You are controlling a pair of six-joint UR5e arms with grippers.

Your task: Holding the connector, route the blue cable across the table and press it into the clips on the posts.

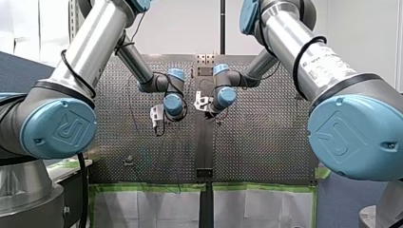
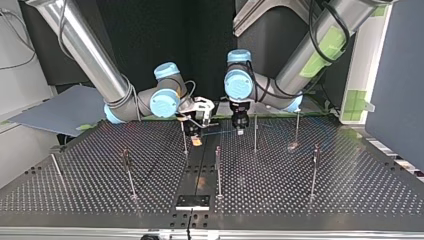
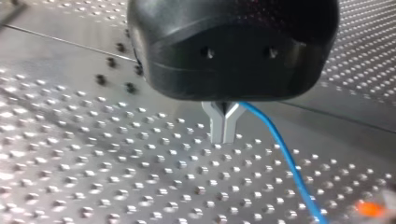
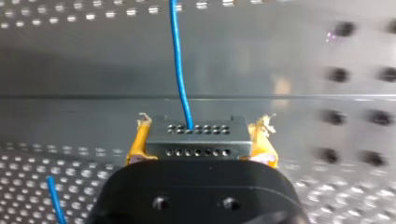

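Note:
In the right wrist view, my right gripper (image 4: 201,135) is shut on a grey connector (image 4: 196,140), yellow pads against both its sides. The blue cable (image 4: 180,70) leaves the connector's face and runs ahead over the table. In the left wrist view, my left gripper (image 3: 224,133) has its metal fingers (image 3: 217,126) pressed together just above the perforated plate, and the blue cable (image 3: 285,158) comes out from between them at their base. In the top view, my right gripper (image 2: 197,134) and my left gripper (image 2: 241,129) hang close together, the cable (image 2: 222,132) stretched between them.
Several thin posts stand on the perforated table (image 2: 350,190): one (image 2: 218,170) near the middle seam, one (image 2: 255,132) beside my left gripper, one (image 2: 184,140) beside my right gripper, others (image 2: 314,170) further out. A black plate (image 2: 192,201) lies at the near edge.

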